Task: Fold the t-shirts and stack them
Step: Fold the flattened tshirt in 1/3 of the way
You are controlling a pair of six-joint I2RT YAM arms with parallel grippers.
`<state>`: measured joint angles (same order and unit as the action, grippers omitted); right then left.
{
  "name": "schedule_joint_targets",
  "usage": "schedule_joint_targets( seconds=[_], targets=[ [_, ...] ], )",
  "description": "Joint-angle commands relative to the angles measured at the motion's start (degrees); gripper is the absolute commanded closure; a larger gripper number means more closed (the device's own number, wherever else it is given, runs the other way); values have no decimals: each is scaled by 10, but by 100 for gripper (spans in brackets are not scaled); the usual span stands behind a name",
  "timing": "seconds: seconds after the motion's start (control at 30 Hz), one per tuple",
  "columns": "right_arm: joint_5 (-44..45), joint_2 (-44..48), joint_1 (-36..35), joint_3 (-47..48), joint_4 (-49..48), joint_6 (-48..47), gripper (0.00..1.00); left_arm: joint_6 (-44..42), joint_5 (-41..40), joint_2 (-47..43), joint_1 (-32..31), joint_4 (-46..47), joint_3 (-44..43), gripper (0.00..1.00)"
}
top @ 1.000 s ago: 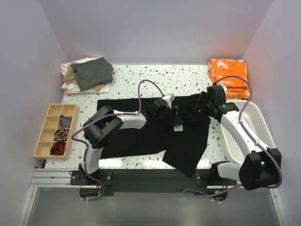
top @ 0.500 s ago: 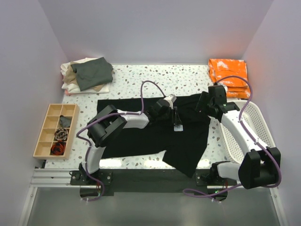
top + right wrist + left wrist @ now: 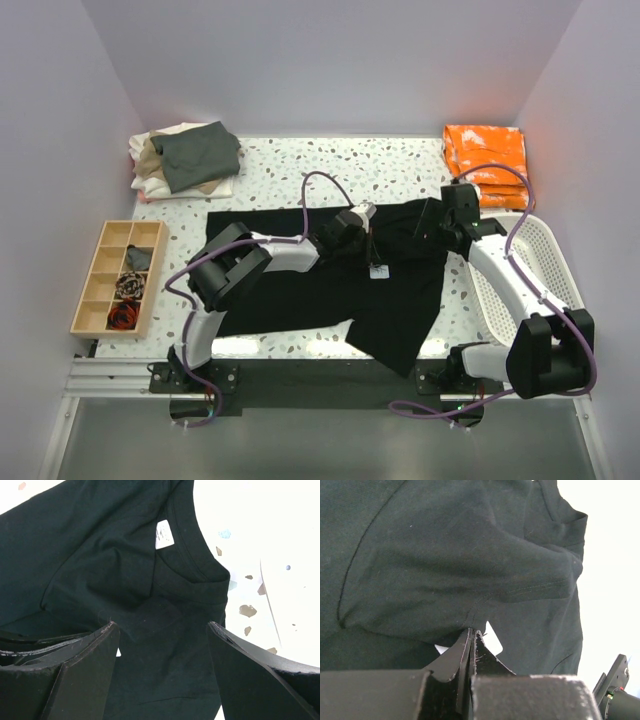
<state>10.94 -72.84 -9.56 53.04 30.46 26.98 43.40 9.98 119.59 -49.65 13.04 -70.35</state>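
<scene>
Left tool (image 3: 471, 634) pinched closed on a fold of the black t-shirt (image 3: 395, 310), likely to drag it over; right tool (image 3: 162, 625) gaping, empty, poised over the collar (image 3: 196, 576) for its grip.

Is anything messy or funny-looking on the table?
Yes. The black t-shirt lies crumpled and crooked in the middle, unlike the folded stack at the far left corner. One end droops over the table at its near edge. The left end effector is pinching a bunched fold of it.
</scene>
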Motion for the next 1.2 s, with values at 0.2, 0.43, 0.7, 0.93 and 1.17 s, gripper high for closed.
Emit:
schedule_joint_targets(
  seconds=[0.2,0.43,0.7,0.93,1.17],
  targets=[
    [4,5,4,-7,-22,-6,26,-42,-23,-28,-8,-33,-26,100],
    [3,4,4,-12,-25,-6,26,-63,-36,-52,-12,-57,-23,100],
    [2,1,6,-15,-30,-7,26,-61,-40,-53,-15,-50,-1,100],
    [0,1,8,-18,-32,-7,25,-51,-44,-51,-16,-45,9,62],
    [2,1,10,-18,-31,-11,25,-44,-44,-30,-16,-34,0,63]
  ],
)
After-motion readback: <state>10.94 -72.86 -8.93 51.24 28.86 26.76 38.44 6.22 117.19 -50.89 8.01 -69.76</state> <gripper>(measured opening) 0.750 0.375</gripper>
